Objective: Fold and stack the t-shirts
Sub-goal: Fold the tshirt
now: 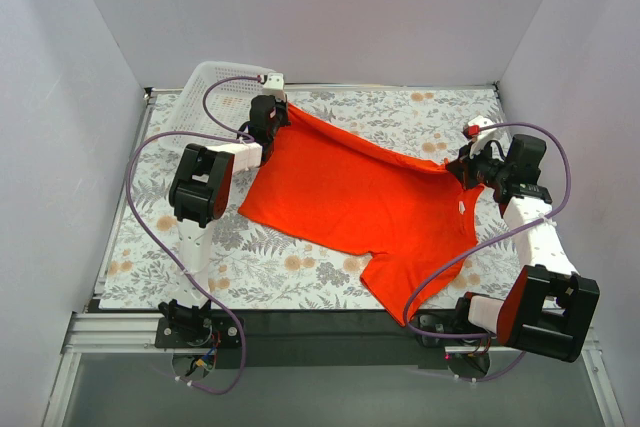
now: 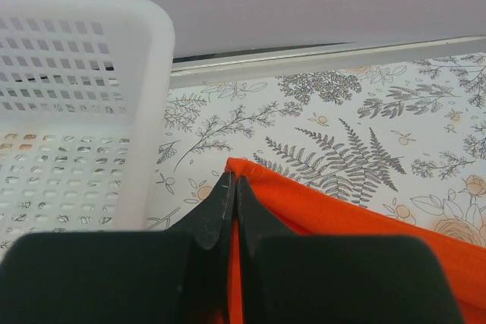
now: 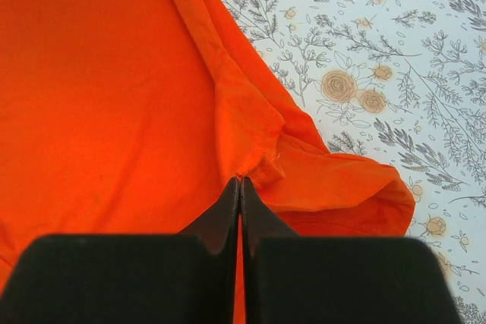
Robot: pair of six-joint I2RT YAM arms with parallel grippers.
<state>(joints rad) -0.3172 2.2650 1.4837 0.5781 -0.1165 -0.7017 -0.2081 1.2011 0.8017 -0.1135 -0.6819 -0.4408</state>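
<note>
top external: the t-shirt (image 1: 350,197) lies spread over the middle of the floral table (image 1: 400,112), with one sleeve trailing toward 6 o'clock. the left gripper (image 1: 272,119) pinches its corner at 10 o'clock, just beside the white basket (image 1: 215,82). the right gripper (image 1: 462,173) pinches the edge at 3 o'clock. judgement: the two holds stretch the far edge so the cloth flattens before folding.

left wrist: jaws clenched on the orange hem corner. the basket sits at 9 o'clock, apart from the cloth.

right wrist: jaws clenched on a puckered seam by the sleeve, and the fabric fans out toward 11 o'clock. no fold made yet.
</note>
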